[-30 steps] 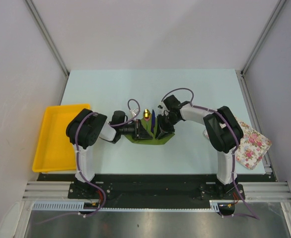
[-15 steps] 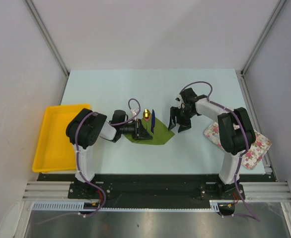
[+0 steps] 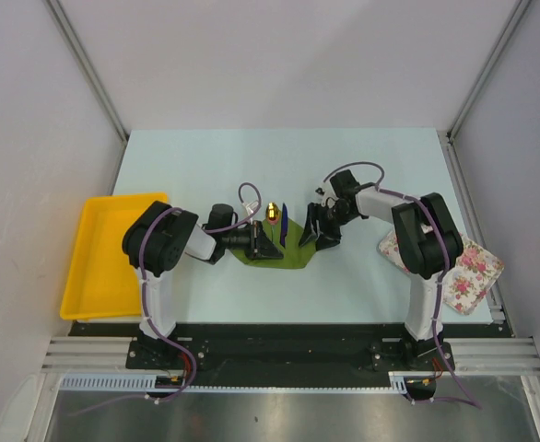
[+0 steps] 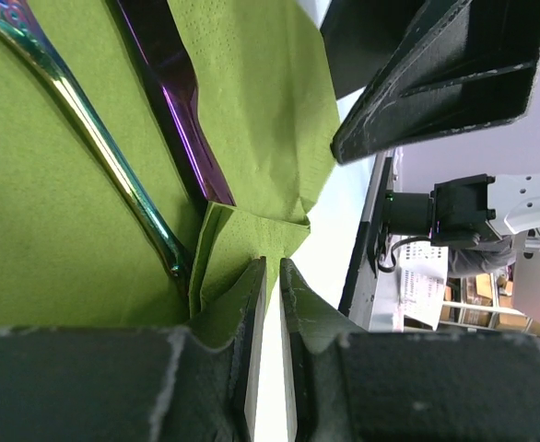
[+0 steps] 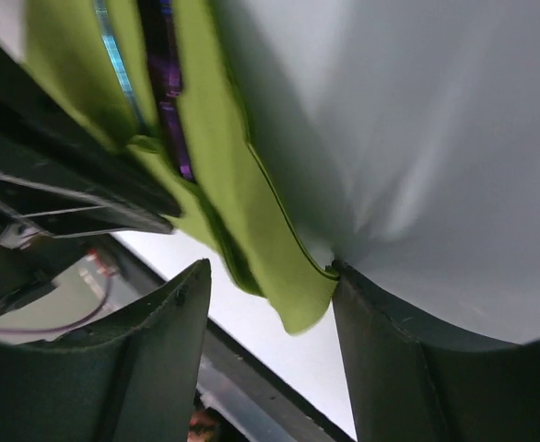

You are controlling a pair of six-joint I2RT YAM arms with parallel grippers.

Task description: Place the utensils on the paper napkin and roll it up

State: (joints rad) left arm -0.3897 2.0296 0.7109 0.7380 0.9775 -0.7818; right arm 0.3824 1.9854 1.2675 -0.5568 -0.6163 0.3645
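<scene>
Bright, even light falls on the pale table (image 3: 205, 166), shadows soft.
Both wrist views blur up close (the right one worst); a glare streak runs along one utensil (image 4: 113, 166).

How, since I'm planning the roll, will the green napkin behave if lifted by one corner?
Probably floppy: the paper napkin creases and folds over at the corner beside the left gripper. Thin, so likely light; it may slide unless the utensils pin it.
</scene>
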